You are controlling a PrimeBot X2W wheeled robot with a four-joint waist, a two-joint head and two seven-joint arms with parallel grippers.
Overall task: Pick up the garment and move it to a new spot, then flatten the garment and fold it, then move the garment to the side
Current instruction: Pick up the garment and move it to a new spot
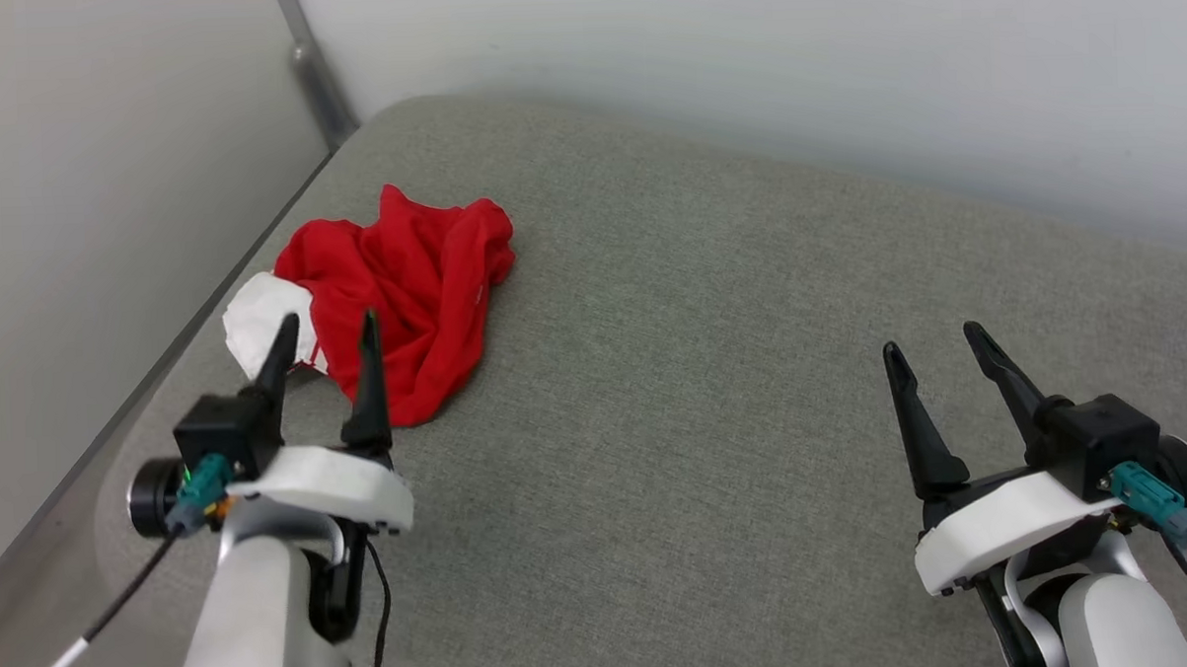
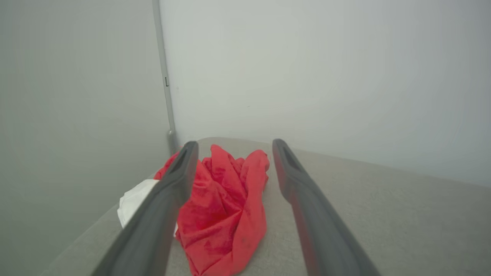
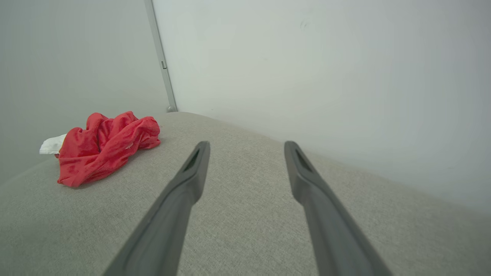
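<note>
1. The garment (image 1: 414, 290), a crumpled red shirt, takes up little of the wide grey fabric surface (image 1: 703, 369) that runs from the lower edge of the head view to the pale walls (image 1: 742, 52) at the top.
2. The shirt lies bunched in the upper left of the head view, close to the surface's left edge. Its long axis runs roughly up and down the frame. In the right wrist view the heap (image 3: 103, 149) sits far off at the left of the frame.
3. The left gripper (image 1: 328, 323) hangs at the lower left of the head view with its two dark fingers spread and nothing between them. The tips overlap the near end of the heap in the frame. In the left wrist view the gripper (image 2: 234, 143) frames the red cloth (image 2: 222, 207), which runs away straight ahead along the fingers' line. The tips do not touch the fabric.
4. The right gripper (image 1: 930, 338), at the lower right of the head view, is also spread wide and empty. It stands well apart from the shirt, with bare grey fabric ahead of it in its own wrist view (image 3: 247, 143).
5. A white sleeve panel (image 1: 257, 321) pokes out at the heap's left side, beside the left gripper's outer finger.
6. The left arm is plainly the nearer one, so the first pickup looks likely to fall to it.
</note>
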